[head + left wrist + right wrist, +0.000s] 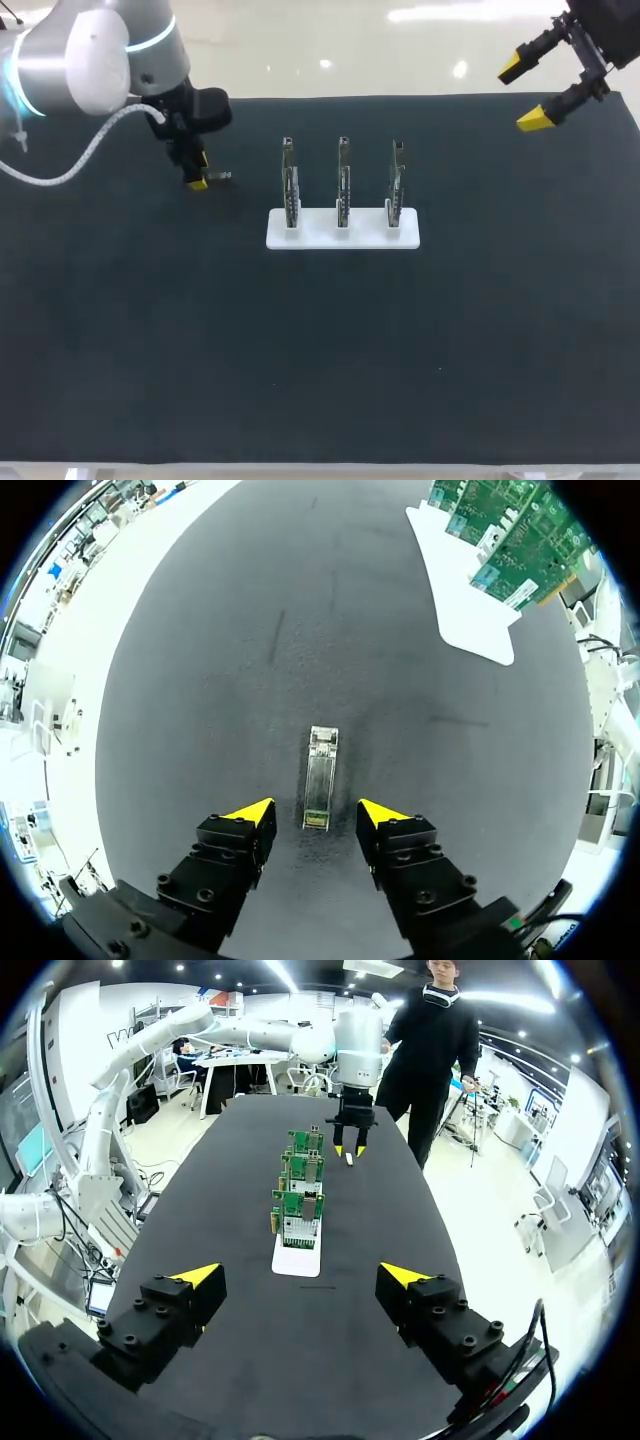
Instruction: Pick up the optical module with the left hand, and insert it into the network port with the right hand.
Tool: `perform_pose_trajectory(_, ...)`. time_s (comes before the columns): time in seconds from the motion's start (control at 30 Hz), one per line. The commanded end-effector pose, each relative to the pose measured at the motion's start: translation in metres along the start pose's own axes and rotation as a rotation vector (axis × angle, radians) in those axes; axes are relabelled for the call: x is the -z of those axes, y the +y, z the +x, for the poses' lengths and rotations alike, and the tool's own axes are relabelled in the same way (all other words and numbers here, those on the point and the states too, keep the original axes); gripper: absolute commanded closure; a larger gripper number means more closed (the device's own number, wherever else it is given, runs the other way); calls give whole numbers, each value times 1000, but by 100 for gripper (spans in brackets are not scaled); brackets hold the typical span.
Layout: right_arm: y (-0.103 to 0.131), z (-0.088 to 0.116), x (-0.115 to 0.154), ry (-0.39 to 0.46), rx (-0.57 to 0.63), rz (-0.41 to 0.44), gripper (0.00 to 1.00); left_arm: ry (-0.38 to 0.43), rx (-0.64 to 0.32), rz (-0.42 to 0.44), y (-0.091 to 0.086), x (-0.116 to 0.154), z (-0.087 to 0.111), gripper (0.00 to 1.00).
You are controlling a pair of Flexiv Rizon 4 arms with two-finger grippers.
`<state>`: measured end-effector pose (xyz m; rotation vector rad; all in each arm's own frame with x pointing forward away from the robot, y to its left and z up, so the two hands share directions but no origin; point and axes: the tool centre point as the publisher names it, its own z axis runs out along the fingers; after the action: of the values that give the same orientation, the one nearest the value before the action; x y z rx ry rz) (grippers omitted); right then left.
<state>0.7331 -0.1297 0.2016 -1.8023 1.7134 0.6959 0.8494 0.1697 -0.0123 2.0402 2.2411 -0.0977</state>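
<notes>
The optical module [320,777], a small silver bar, lies flat on the black mat [230,680]. Its near end sits between the yellow tips of my left gripper [316,815], which is open with a gap on each side. In the head view the module [220,176] pokes out beside the left gripper [197,181] at the back left. Three upright green circuit boards [343,185] with metal port cages stand in a white base [343,233] at the middle. My right gripper [535,92] hangs open and empty above the back right corner, facing the boards [300,1200] end-on.
From the right wrist the left gripper [348,1142] shows beyond the row of boards, with the module [349,1159] under it. The white base [465,610] lies ahead and to the right of the left gripper. The black mat [320,350] covers the whole table.
</notes>
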Motion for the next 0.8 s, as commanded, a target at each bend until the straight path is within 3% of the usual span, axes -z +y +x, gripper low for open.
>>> perform_pose_trajectory(0.03,-1,0,0,-1,1,-1,0,1,-1,-3,0,-1,1,16)
perform_pose_trajectory(0.13,-1,0,0,-1,1,-1,0,1,-1,-3,1,-1,2,22)
perform_pose_trajectory(0.2,-1,0,0,-1,1,-1,0,2,0,-2,1,-1,2,40)
perform_pose_trajectory(0.23,-1,0,0,-1,1,-1,0,2,0,-2,1,-1,2,56)
perform_pose_trajectory(0.27,-1,0,0,-1,1,-1,0,2,0,-2,1,-2,2,60)
perform_pose_trajectory(0.3,-1,0,0,-1,1,-1,0,2,0,-2,1,-2,2,72)
perform_pose_trajectory(0.33,-1,0,0,-1,1,-1,0,1,1,-2,1,-2,2,99)
perform_pose_trajectory(0.57,-1,0,0,-1,1,-1,0,-19,-3,11,1,8,1,100)
perform_pose_trajectory(0.8,-1,0,0,-1,1,-1,0,-125,-37,49,-9,47,-7,100)
